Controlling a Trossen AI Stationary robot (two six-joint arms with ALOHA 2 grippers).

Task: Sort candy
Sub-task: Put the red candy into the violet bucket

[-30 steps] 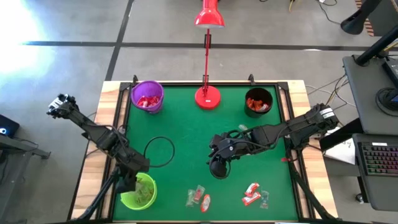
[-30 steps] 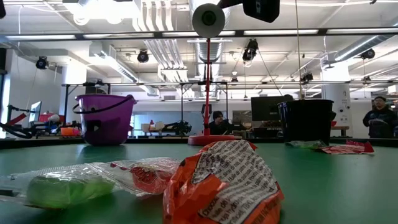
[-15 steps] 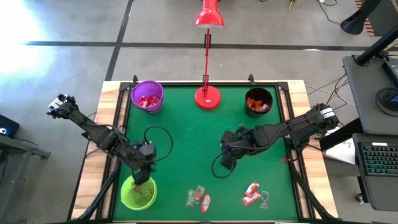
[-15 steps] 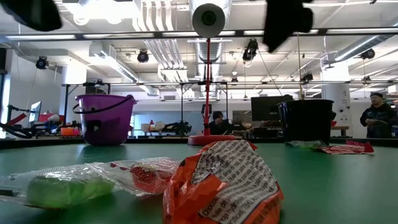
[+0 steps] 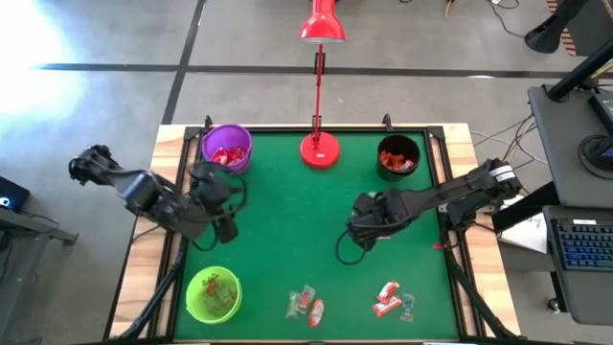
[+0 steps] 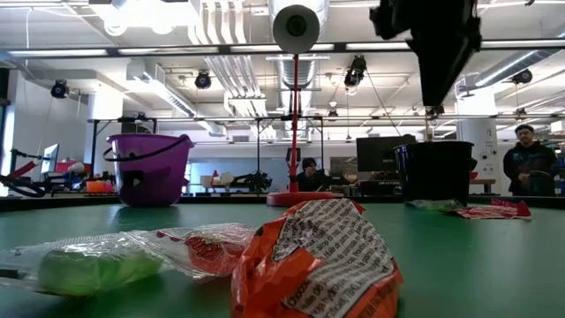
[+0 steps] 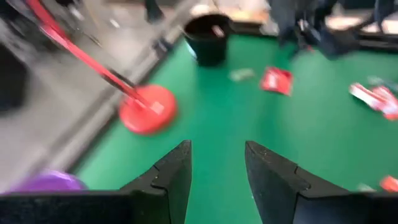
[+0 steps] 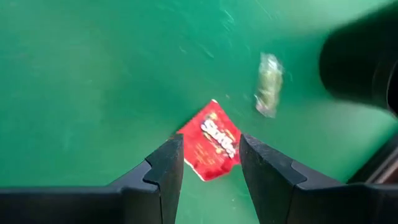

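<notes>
We see loose candy (image 5: 305, 303) lying near the front edge of the green worktop (image 5: 287, 211). Our left hand (image 7: 216, 180) hangs released near the purple bucket (image 5: 227, 149); our right hand (image 8: 210, 168), empty and parted, hovers over a red Skittles packet (image 8: 210, 146).

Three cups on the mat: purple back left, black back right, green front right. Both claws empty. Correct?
Almost. The high view shows the green cup at front left, not front right. Purple cup back left, black cup back right, left claw and right claw open and empty.
</notes>
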